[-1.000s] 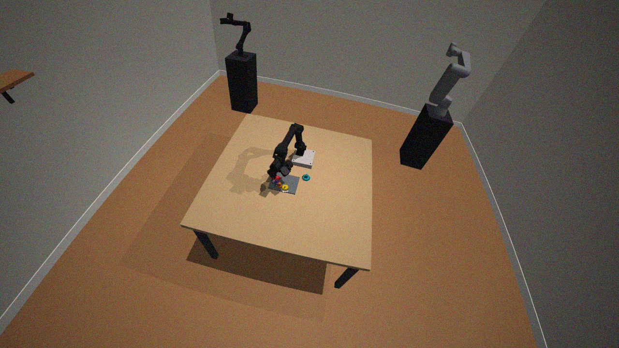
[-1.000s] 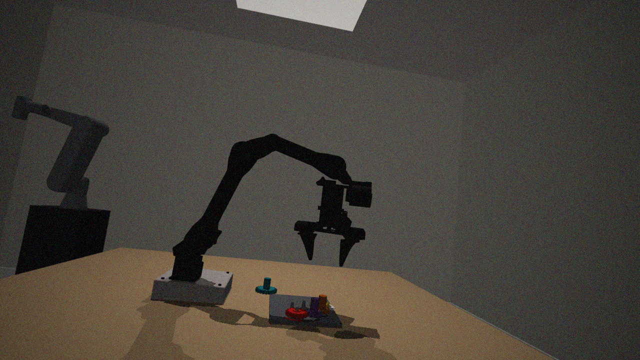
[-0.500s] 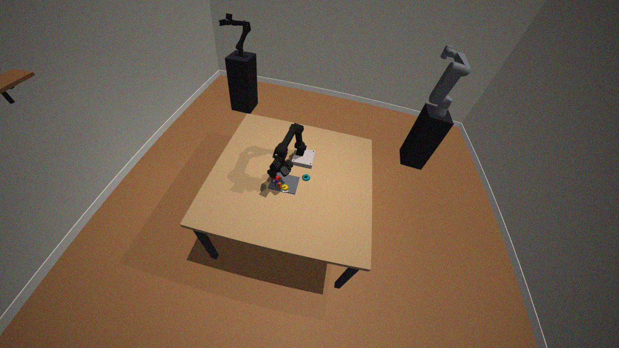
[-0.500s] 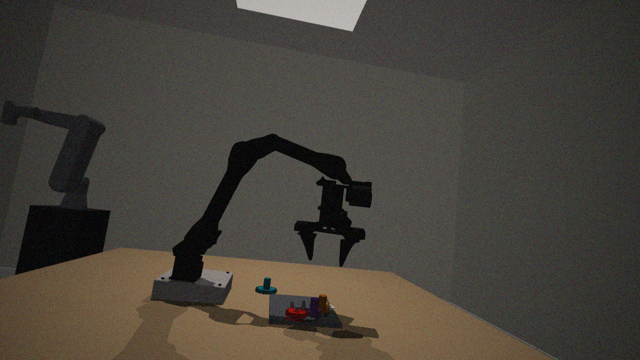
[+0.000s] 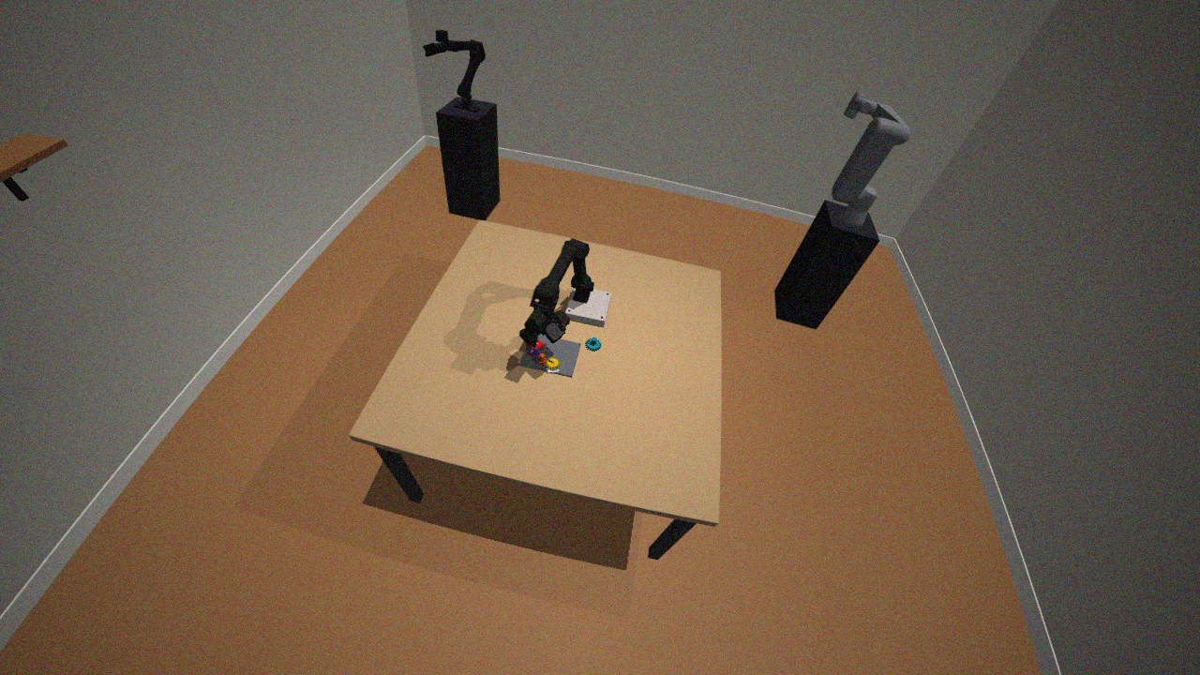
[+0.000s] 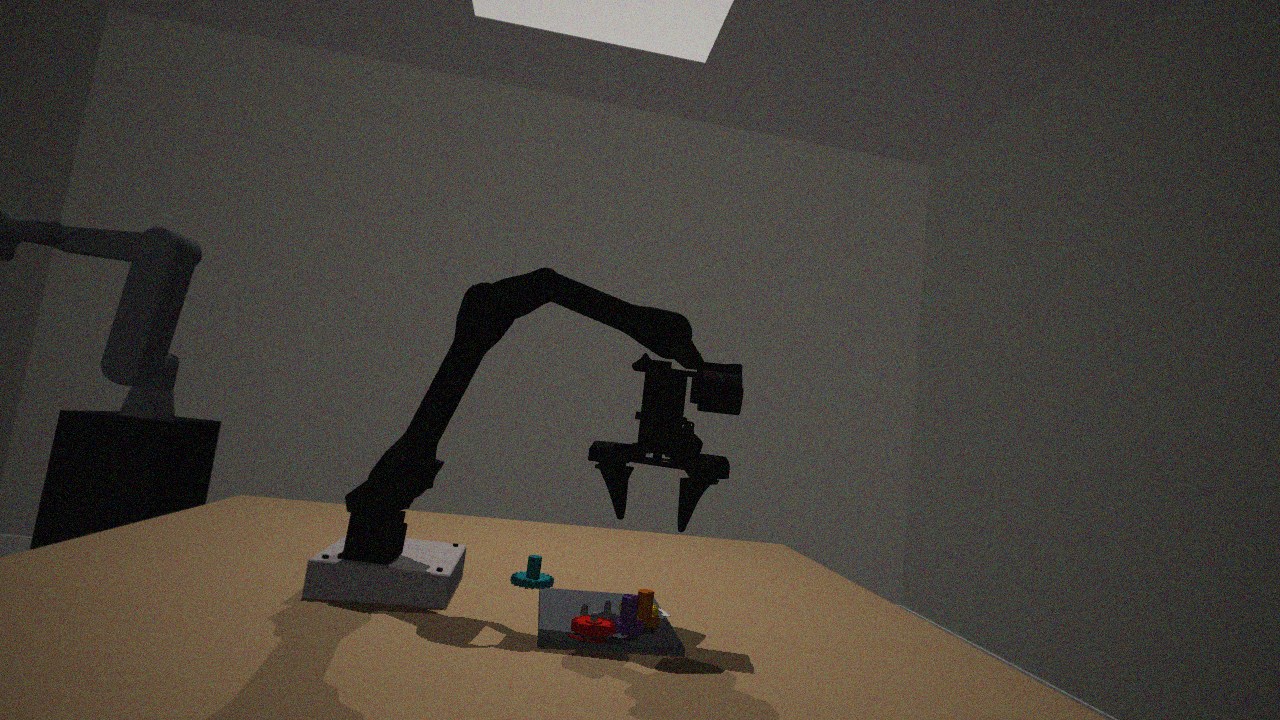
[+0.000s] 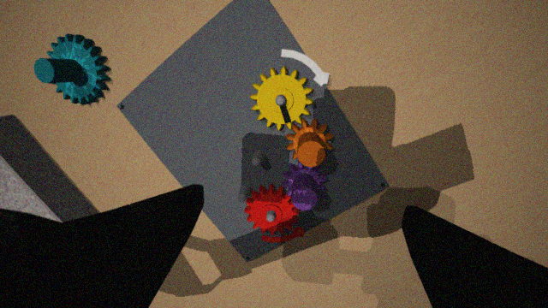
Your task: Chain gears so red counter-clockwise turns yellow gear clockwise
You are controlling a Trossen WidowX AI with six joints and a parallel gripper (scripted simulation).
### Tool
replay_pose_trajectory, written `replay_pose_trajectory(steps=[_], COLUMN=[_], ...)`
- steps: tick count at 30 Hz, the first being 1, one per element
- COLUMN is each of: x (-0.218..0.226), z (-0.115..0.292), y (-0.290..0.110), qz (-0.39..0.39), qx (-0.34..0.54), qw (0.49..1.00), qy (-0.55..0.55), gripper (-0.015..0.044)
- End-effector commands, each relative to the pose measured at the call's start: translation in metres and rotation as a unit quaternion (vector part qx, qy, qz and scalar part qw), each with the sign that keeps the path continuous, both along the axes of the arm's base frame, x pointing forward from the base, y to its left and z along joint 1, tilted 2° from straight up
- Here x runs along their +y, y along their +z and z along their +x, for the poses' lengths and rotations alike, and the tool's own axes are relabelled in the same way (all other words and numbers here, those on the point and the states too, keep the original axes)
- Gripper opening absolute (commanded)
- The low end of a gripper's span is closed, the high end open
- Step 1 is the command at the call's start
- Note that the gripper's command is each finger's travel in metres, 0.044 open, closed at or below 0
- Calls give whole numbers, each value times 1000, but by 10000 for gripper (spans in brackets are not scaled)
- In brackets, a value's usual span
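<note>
While your end effector (image 5: 536, 337) (image 6: 651, 524) (image 7: 301, 204) hangs above the grey board (image 5: 573, 359) (image 6: 556, 608) (image 7: 180, 98), fingers wide apart, nothing gripped, you have the orange gear (image 5: 542, 359) (image 6: 645, 608) (image 7: 311, 151) and purple gear (image 6: 629, 614) (image 7: 305, 181) side by side on it, between yellow gear (image 5: 552, 363) (image 7: 274, 107) and red gear (image 5: 539, 345) (image 6: 592, 627) (image 7: 265, 207). Your teal gear (image 5: 592, 344) (image 6: 532, 580) (image 7: 87, 68) stands on the desk (image 5: 637, 402) (image 6: 223, 546) (image 7: 479, 64), off the board, handle up.

the grey board (image 5: 567, 356) (image 6: 556, 608) (image 7: 193, 98) carries a yellow gear (image 5: 552, 363) (image 7: 270, 107) with a black stripe, an orange gear (image 5: 542, 359) (image 6: 645, 608) (image 7: 311, 154), a purple gear (image 6: 629, 616) (image 7: 303, 184) and a red gear (image 5: 538, 345) (image 6: 592, 627) (image 7: 261, 211). the loose gear (image 5: 592, 344) (image 6: 532, 580) (image 7: 81, 56) is teal all over. the curved arrow (image 7: 306, 62) is white, the tabletop (image 5: 637, 419) (image 6: 223, 555) (image 7: 471, 51) tan.
</note>
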State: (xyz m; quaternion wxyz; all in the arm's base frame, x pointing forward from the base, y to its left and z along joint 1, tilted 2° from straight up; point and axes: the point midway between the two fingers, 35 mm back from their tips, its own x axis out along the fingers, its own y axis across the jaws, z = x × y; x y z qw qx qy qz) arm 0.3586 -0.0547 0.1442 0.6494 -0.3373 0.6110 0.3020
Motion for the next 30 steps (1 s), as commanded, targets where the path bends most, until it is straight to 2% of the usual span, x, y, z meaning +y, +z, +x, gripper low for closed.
replay_pose_trajectory(steps=[1,9,18,23,30], x=[30,157,271,306,308], z=[-2,-35,-119,-175,-177], y=[1,10,22,26,26], qz=[-2,0,14,15,15], qx=[4,6,-1,8,8], qw=[1000,1000,1000,1000,1000], qy=[10,16,9,3,3], gripper=[440,440,440,440,440])
